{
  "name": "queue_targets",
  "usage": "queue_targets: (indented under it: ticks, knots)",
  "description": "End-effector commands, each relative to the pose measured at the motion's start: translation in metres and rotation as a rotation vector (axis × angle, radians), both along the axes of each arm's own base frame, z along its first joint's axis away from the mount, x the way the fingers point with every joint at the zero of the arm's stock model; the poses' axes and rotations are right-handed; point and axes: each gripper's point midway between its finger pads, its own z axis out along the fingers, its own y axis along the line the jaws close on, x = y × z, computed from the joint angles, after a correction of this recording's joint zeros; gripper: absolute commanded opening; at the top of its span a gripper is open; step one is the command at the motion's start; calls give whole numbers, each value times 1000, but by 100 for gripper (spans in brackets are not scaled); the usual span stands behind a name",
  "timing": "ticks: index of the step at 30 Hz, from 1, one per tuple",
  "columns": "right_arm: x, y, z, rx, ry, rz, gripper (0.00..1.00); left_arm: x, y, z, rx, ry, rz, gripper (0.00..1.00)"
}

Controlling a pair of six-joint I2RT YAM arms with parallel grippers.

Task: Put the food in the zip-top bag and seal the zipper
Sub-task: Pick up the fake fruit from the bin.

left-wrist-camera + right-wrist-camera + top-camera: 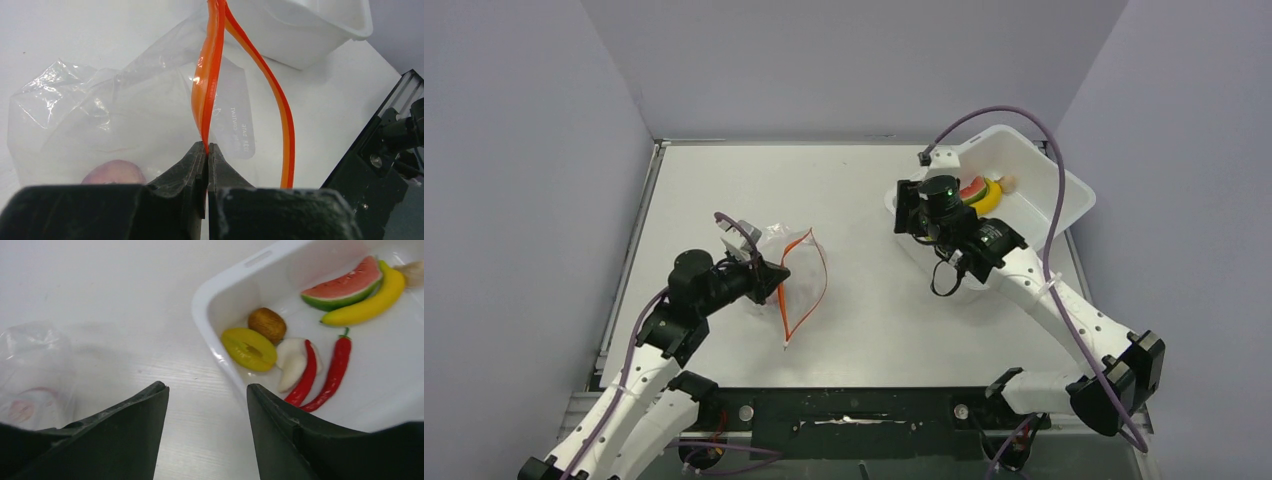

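Zipper (207, 90) in pinching left tool (206, 149); food (248, 348) in bin (220, 285) just beyond spread right tool (207, 390).

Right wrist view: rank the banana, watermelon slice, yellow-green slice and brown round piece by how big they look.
1. Banana and watermelon slice: about alike, so not ranked against each other; both lie farther from the camera.
2. Yellow-green slice.
3. Brown round piece, the smallest.
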Motion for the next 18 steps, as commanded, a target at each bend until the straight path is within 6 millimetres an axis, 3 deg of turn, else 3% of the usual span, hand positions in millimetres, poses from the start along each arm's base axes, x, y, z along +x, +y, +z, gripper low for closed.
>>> queue_targets:
  ticks: [1, 6, 12, 18]
  knots:
    - [28, -58, 12, -46, -28, -160, 58, -8, -1, 5, 9, -97, -53, 0]
    - [55, -111, -8, -52, -22, -373, 52, -5, 6, 10, 21, -134, -11, 0]
    - [86, -161, -46, -45, 18, -534, 48, -7, 7, 8, 33, -137, -20, 0]
    - [116, -196, -64, -10, 32, -654, 46, -7, 7, 8, 43, -142, -23, 0]
